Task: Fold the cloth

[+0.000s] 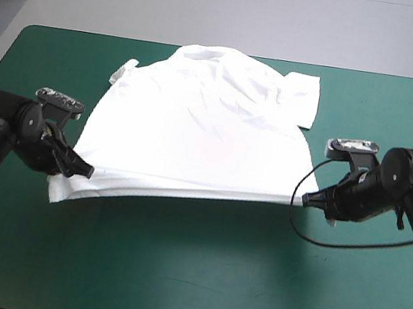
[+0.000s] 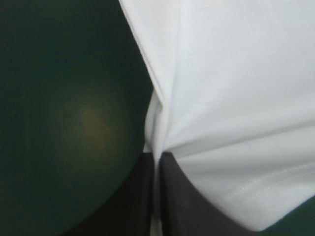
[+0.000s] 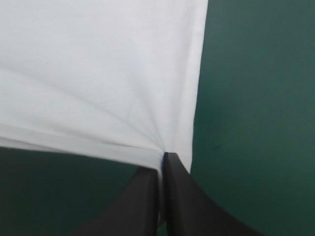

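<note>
Two corners pinched, one on each side

A white, short-sleeved cloth T-shirt lies spread out on the teal-green table cover. Its neck end points to the far edge of the table. Its bottom hem is on the near side. One sleeve sticks out on each side near the far end.

The left gripper, with two wide black fingers shaped like fins, sits at the near left corner of the T-shirt. Its fingers are squeezed together with the white cloth caught between them. A small bit of that corner pokes out past the gripper toward the near edge of the table.

The right gripper, black and fin-shaped too, sits at the near right corner. Its fingers are also squeezed onto the cloth.

The hem runs in a tight line from one gripper to the other, with a dark shadow under it.

Up close, the left gripper has the cloth bunched into folds right at its tips. The right gripper shows creases fanning out from its tips, and the rest of the T-shirt spreads ahead of it.
</note>
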